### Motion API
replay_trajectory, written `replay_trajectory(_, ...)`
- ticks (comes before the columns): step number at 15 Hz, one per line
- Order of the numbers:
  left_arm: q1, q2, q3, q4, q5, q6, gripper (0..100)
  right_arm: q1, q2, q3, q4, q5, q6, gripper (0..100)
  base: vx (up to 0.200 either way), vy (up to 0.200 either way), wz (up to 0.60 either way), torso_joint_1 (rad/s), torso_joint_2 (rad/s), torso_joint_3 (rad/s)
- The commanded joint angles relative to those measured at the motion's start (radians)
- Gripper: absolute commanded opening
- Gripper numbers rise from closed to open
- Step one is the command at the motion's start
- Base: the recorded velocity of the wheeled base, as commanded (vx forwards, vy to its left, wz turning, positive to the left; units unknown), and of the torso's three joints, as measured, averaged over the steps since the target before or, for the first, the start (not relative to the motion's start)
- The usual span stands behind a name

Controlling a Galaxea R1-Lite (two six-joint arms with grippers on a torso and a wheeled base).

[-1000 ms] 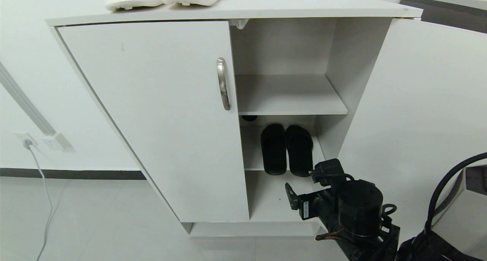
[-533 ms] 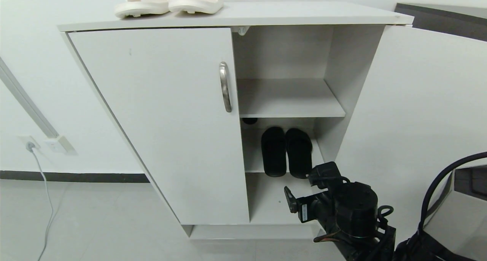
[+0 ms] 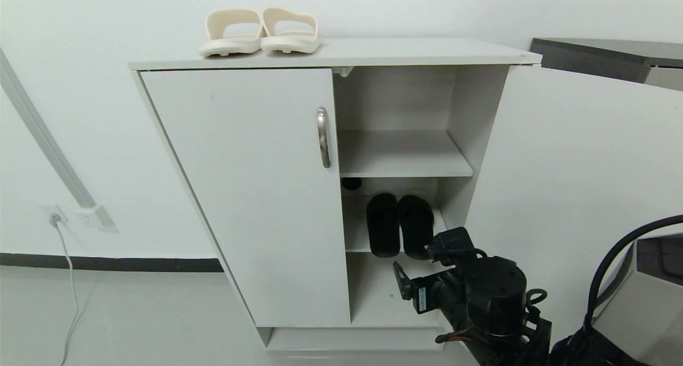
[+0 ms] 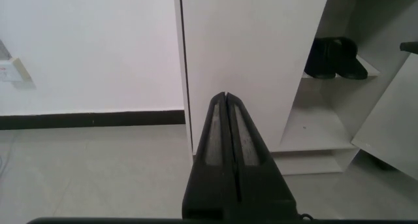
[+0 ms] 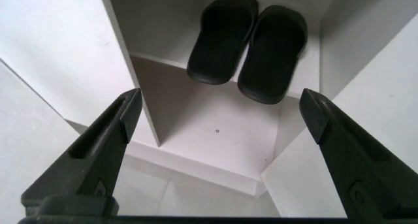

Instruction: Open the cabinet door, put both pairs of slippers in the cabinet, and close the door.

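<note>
Top slippers (image 3: pixel 235 41) lie on the cabinet (image 3: pixel 416 51), shelved slippers (image 3: pixel 385 224) inside it (middle shelf (image 3: pixel 355 230)).

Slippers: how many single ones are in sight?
4. Two cream open-toe slippers sit side by side on the white cabinet's top; two black slippers lie side by side on its middle shelf. The closed left door may hide more.

You see the black slippers (image 5: pixel 251 48) side by side on the middle shelf (image 3: pixel 355 230), just ahead of the right gripper (image 5: pixel 221 103) and a little above it. The cream slippers (image 3: pixel 261 32) sit on the cabinet top (image 3: pixel 416 51), far above it, to its left.
</note>
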Motion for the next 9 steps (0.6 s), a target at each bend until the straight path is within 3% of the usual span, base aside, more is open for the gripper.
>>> replay_trajectory(1,0.000,0.001,0.000,0.000,0.002,0.000,0,0.001,0.001,0.002,-0.002,0.000,0.000,100,0.000,0.000,0.00,0.000,0.00,0.000)
replay_trajectory(8,0.000,0.001,0.000,0.000,0.002,-0.002,0,0.001,0.006,0.001,0.000,0.000,0.000,100,0.000,0.000,0.00,0.000,0.00,0.000)
replay_trajectory(9,0.000,0.001,0.000,0.000,0.000,-0.002,0,0.001,0.006,-0.004,-0.002,0.000,0.000,100,0.000,0.200,0.00,0.002,0.00,0.002)
